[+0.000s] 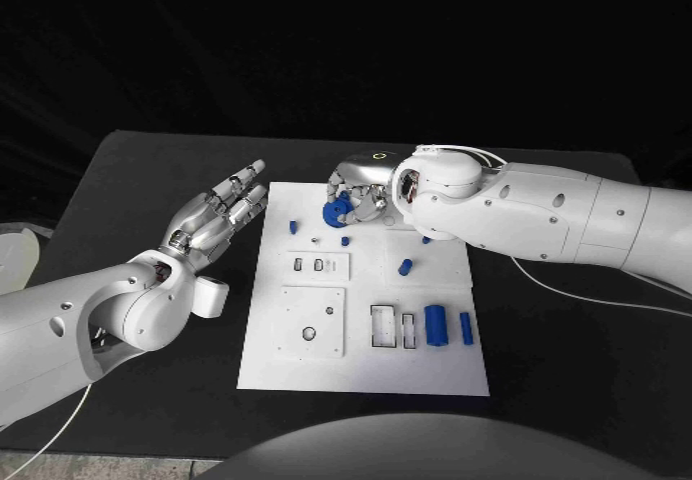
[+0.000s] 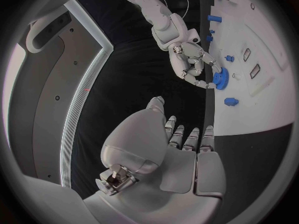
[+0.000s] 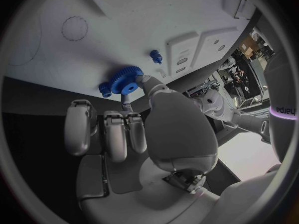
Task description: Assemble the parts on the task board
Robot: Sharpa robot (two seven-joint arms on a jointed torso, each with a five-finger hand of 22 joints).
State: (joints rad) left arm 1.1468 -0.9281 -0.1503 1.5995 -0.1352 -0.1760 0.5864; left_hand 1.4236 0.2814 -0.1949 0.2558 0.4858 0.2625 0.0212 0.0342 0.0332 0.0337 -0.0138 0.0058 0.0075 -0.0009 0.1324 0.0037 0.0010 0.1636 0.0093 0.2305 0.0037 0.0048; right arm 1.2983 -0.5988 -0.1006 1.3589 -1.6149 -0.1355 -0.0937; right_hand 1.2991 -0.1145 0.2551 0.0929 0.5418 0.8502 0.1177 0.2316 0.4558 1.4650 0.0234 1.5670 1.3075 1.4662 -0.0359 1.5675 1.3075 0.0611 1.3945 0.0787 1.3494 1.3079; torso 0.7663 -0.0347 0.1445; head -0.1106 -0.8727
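The white task board [image 1: 361, 372] lies in the middle of the black table. My right hand [image 1: 364, 186] hangs over the board's far left part and pinches a blue gear [image 1: 338, 210] between thumb and fingers. In the right wrist view the gear [image 3: 126, 79] sits at the thumb tip, close over the board, beside a small blue peg [image 3: 104, 88]. The left wrist view shows the same gear [image 2: 221, 77] in the right hand [image 2: 192, 59]. My left hand [image 1: 216, 215] is held flat with straight fingers, left of the board, holding nothing.
Small blue pegs [image 1: 294, 227] [image 1: 405, 267] stand on the board's far half. Blue blocks [image 1: 436, 325] [image 1: 466, 328] lie at its near right beside a rectangular slot [image 1: 382, 326]. A small white box [image 1: 211, 297] off the board's left edge is part of my left arm.
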